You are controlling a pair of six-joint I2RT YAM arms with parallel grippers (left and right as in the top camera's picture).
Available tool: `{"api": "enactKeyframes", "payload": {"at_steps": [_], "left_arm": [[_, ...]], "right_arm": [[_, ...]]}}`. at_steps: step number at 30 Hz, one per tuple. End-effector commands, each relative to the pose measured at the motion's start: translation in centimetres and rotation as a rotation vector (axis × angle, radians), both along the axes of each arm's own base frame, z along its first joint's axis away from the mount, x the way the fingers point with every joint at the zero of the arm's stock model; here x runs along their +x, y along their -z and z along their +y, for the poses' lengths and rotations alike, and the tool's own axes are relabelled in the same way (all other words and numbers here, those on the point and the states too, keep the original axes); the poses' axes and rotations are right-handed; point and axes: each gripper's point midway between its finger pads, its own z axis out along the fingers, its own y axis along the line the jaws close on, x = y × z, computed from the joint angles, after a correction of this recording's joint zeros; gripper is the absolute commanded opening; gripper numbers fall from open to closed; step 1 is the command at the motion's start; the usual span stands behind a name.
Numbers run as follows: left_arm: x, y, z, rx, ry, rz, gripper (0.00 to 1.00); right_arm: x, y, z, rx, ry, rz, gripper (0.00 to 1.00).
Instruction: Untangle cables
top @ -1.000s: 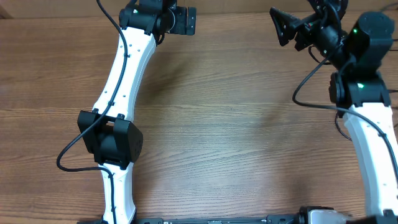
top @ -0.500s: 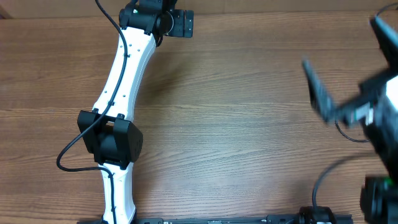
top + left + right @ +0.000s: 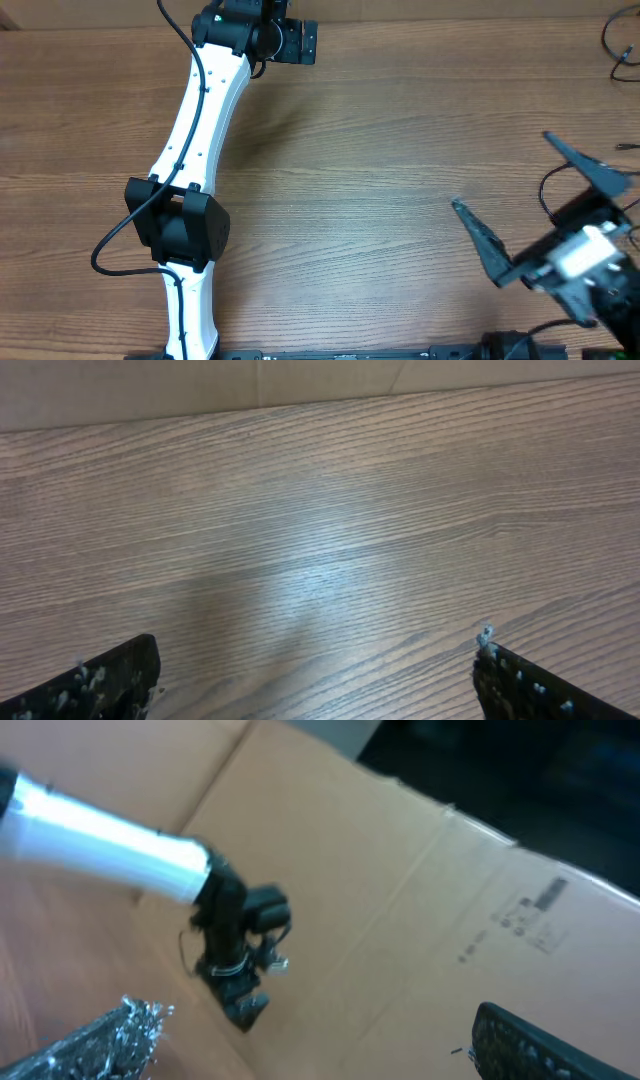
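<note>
A thin black cable (image 3: pixel 612 42) curls at the table's far right edge in the overhead view, with a small plug end (image 3: pixel 628 147) lying below it. More cable shows farther down the right edge. My right gripper (image 3: pixel 501 169) is open and empty at the lower right, fingers spread wide and tilted up, well apart from the cable. Its wrist view (image 3: pixel 310 1040) shows nothing between the fingers. My left gripper (image 3: pixel 298 41) is at the far left top of the table. Its fingers (image 3: pixel 315 680) are open over bare wood, with no cable near.
A cardboard wall (image 3: pixel 420 870) runs along the far side of the wooden table (image 3: pixel 380 150). The left arm (image 3: pixel 195 130) stretches from the front edge to the far left; it also shows in the right wrist view (image 3: pixel 100 830).
My right arm has swung from the far right corner back toward the front right and tilted up, uncovering the cable at the far right edge. The left arm has barely moved.
</note>
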Motion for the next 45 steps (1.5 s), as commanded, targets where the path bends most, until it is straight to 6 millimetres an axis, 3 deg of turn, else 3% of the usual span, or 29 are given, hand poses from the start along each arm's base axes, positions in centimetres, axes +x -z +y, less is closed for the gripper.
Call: {"api": "enactKeyframes", "payload": {"at_steps": [1, 9, 13, 18, 23, 27, 30, 33, 37, 45], "left_arm": [[-0.5, -0.8, -0.1, -0.017, 0.005, -0.003, 1.00], [-0.8, -0.5, -0.1, -0.010, 0.007, 0.012, 1.00], [-0.8, -0.4, 0.1, 0.014, 0.023, 0.010, 1.00], [-0.7, -0.3, 0.7, 0.043, 0.004, 0.007, 1.00], [-0.9, -0.2, 0.8, 0.045, 0.003, 0.013, 1.00], [-0.8, -0.2, 0.8, 0.045, 0.003, 0.012, 1.00], [-0.9, -0.2, 0.8, 0.045, 0.003, 0.013, 1.00], [-0.8, -0.2, 0.8, 0.045, 0.003, 0.013, 1.00], [-0.8, -0.2, 0.7, 0.045, 0.003, 0.011, 1.00], [-0.4, -0.6, 0.6, 0.038, 0.002, -0.011, 1.00]], "right_arm": [[2.8, 4.2, 0.4, -0.101, -0.013, -0.037, 1.00], [9.0, 12.1, -0.2, -0.014, -0.002, -0.028, 1.00], [10.3, 13.5, -1.0, 0.076, 0.035, -0.037, 1.00], [10.0, 12.9, -1.9, 0.149, 0.067, -0.081, 1.00], [11.8, 15.0, -4.6, 0.433, 0.104, 0.208, 1.00], [13.5, 18.4, -7.2, 0.689, 0.199, 0.479, 1.00], [13.8, 20.7, -7.5, 0.694, 0.237, 0.573, 1.00], [13.4, 22.3, -6.3, 0.610, 0.198, 0.630, 1.00], [13.0, 22.9, -5.6, 0.520, 0.174, 0.620, 1.00], [13.6, 24.2, -6.6, 0.451, 0.263, 0.606, 1.00]]}}
